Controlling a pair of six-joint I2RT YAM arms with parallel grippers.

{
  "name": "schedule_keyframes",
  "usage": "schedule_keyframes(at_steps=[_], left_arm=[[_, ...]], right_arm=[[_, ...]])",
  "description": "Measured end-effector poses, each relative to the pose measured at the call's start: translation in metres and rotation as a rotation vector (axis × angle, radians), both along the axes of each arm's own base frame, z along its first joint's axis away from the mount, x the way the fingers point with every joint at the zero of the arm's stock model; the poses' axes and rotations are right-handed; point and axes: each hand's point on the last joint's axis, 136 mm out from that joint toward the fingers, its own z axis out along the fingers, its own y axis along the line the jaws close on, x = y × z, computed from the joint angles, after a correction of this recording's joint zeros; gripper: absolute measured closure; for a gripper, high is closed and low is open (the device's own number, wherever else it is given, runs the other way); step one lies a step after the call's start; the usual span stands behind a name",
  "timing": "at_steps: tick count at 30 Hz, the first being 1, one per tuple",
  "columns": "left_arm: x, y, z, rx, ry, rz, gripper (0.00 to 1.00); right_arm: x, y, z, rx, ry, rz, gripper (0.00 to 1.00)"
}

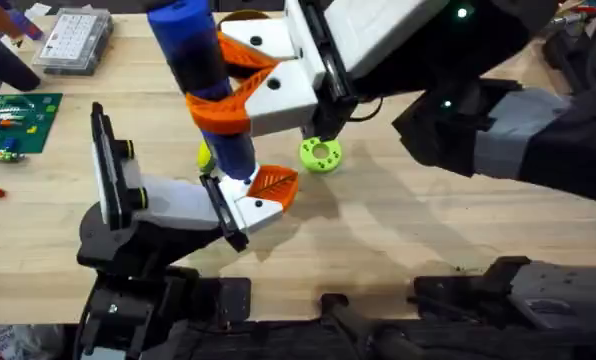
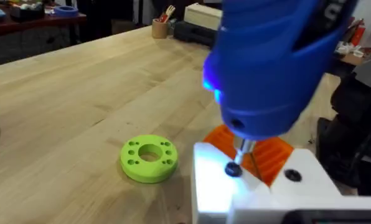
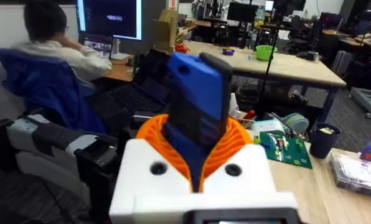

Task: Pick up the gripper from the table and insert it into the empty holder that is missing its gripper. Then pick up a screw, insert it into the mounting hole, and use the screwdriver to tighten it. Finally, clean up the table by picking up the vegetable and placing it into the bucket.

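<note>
From overhead I see my left gripper, white w/ orange pads; can't tell if fingers apart or together. Screwdriver stands upright over it, bit down on a screw, clamped in my right gripper. Vegetable peeks just left of driver; green ring near, to the right.

No lettering, brand, number or sign can be read anywhere. The blue screwdriver carries no legible marking, the green circuit board on the surface shows only indistinct white print, and the monitor in the room behind displays a bright patch of text too small to make out.
</note>
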Motion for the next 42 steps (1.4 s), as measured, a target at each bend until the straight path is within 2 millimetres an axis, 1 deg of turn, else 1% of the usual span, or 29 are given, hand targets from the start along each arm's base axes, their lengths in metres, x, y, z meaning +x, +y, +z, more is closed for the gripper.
schedule_keyframes(at_steps=[12,42], left_arm=[[0.0000,0.0000,0.0000,0.000,0.000,0.000,0.989],[0.0000,0.0000,0.0000,0.000,0.000,0.000,0.989]], right_arm=[[0.0021,0.0019,-0.0058,-0.018,0.016,-0.001,0.959],[0.0020,0.0018,-0.0091,-0.020,0.005,-0.004,0.960]])
